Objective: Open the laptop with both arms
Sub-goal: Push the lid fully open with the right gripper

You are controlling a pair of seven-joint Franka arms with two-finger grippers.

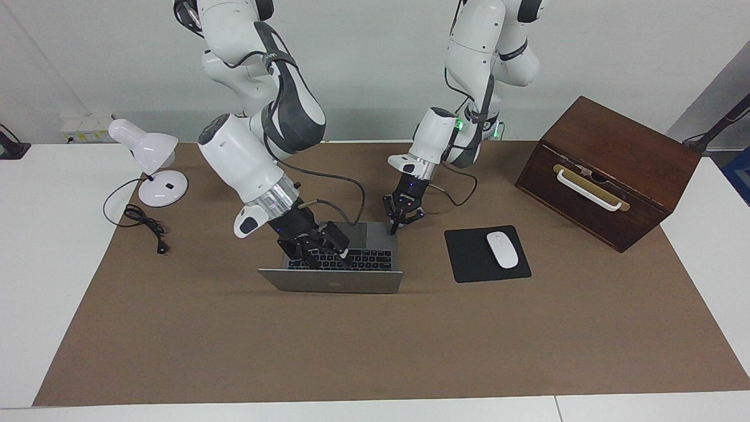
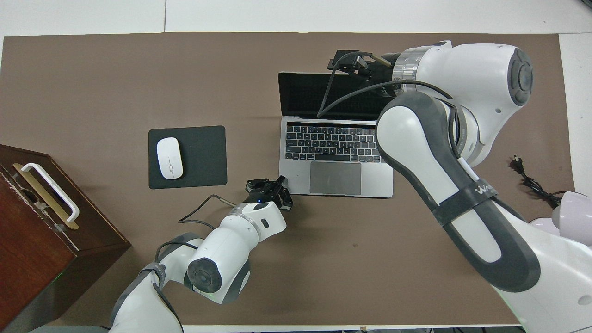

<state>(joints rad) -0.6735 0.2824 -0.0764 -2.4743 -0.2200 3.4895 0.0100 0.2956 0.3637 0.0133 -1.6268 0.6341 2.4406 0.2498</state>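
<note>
The thin silver-grey laptop (image 1: 334, 275) is sitting open at mid-table on the brown paper mat (image 1: 375, 346), beside a black mouse pad (image 2: 187, 157). The right gripper (image 1: 319, 246) is reaching slantwise over the screen, fingers spread wide. The left gripper (image 1: 398, 225) is pointing down, fingertips pressed together, at the base's corner nearest the robots.

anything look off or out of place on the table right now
Nothing looks spilled or broken. The laptop sits square and open, the mouse lies on its pad. Only untidy bit: the lamp cord is unplugged and trails loose on the mat at the right arm's end. The box sits at an angle.
</note>
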